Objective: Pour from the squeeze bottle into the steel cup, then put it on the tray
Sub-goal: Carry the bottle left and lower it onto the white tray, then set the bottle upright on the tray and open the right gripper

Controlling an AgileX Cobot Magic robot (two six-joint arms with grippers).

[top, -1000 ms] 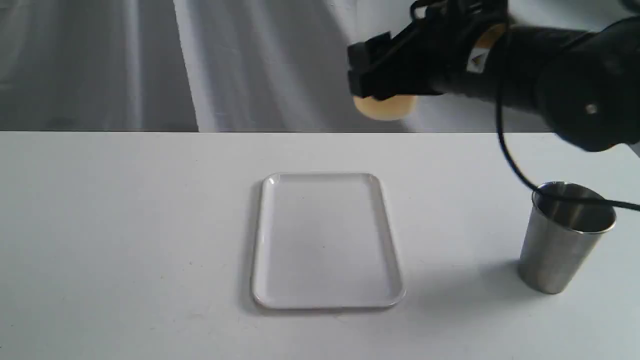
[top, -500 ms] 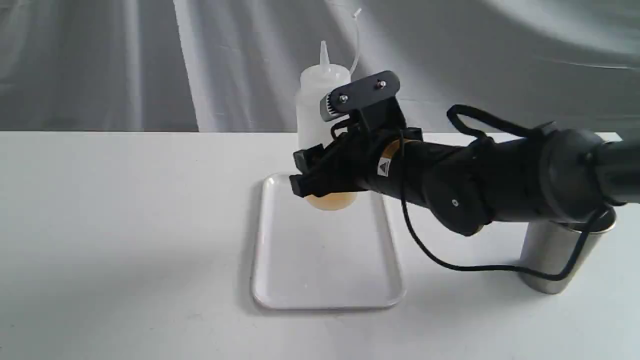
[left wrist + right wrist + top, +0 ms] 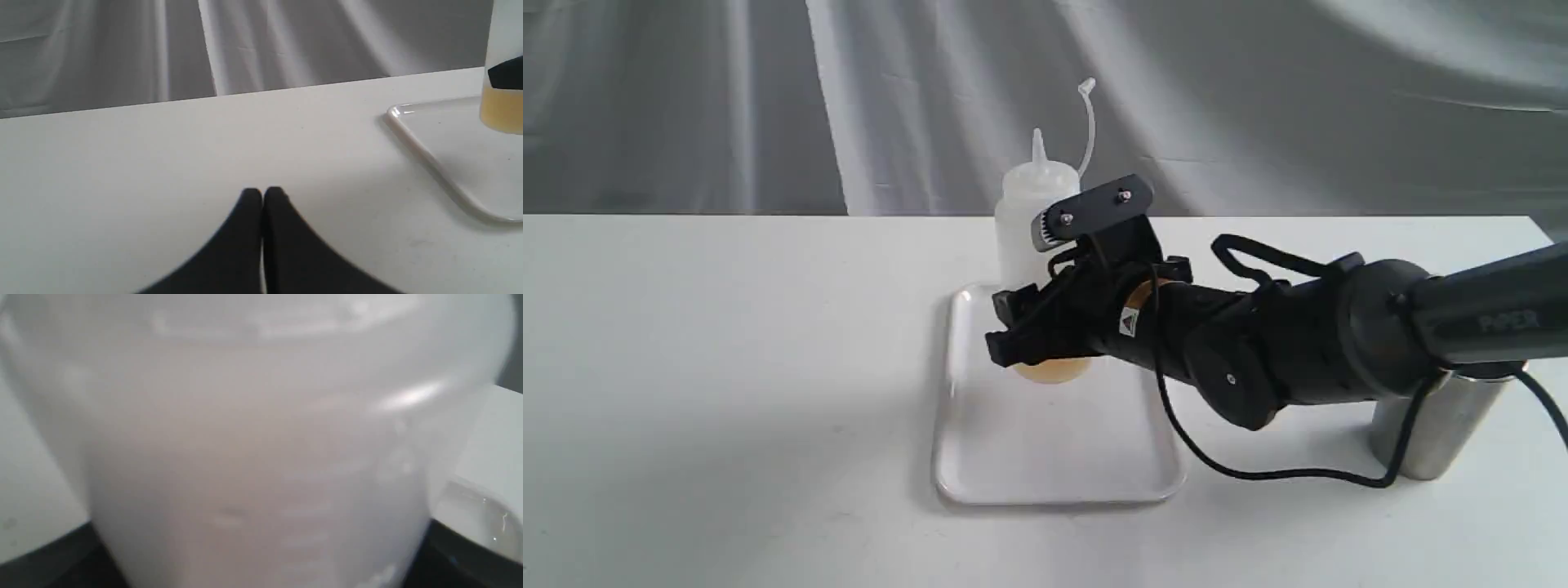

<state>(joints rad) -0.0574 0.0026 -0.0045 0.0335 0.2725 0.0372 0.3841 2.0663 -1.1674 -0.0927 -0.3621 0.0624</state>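
The squeeze bottle [image 3: 1029, 220] stands upright over the far part of the white tray [image 3: 1054, 449], its amber liquid at the bottom and its cap strap sticking up. My right gripper [image 3: 1013, 327] is shut on its lower body, reaching in from the right. In the right wrist view the bottle [image 3: 253, 437] fills the picture, with dark fingers [image 3: 45, 563] at its sides. I cannot tell whether its base touches the tray. The steel cup [image 3: 1454, 425] stands at the right, partly hidden behind the arm. My left gripper [image 3: 261, 194] is shut and empty over bare table, left of the tray [image 3: 449, 139] and the bottle [image 3: 502, 110].
A black cable [image 3: 1258, 472] hangs from the right arm and loops over the table between the tray and the cup. Grey cloth hangs behind the white table's far edge [image 3: 686, 216].
The right arm came down from high above the table with the bottle and lowered it onto or just over the far part of the tray. It now hides part of the cup.
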